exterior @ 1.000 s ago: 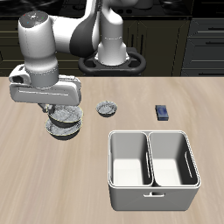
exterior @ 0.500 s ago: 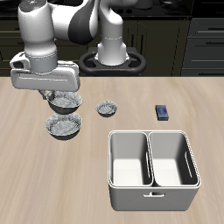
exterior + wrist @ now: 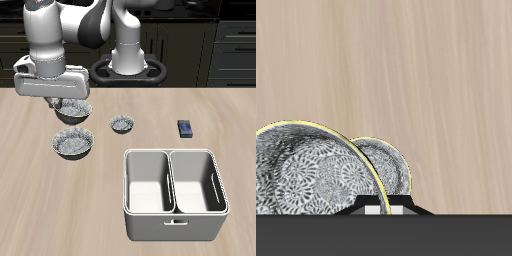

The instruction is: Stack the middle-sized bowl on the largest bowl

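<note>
Gripper [image 3: 72, 108] clamped on middle-sized bowl [image 3: 75, 111], lifted off largest bowl, now just in front on table [image 3: 60, 200]; unstacking under way.

Three round, grey-white mottled bowls are showing: one held aloft [image 3: 73, 110], one resting on the wooden table [image 3: 72, 143] and one much smaller [image 3: 122, 124]. One white two-compartment bin [image 3: 173, 190] and one small dark blue block [image 3: 186, 128] are sitting there too.

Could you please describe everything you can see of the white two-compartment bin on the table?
The white rectangular two-compartment bin looks like smooth plastic. A central wall splits it into two open-topped compartments, both empty. A slot handle is cut in its front wall. It stands upright on the wooden table, near the front edge, touching nothing else.
</note>
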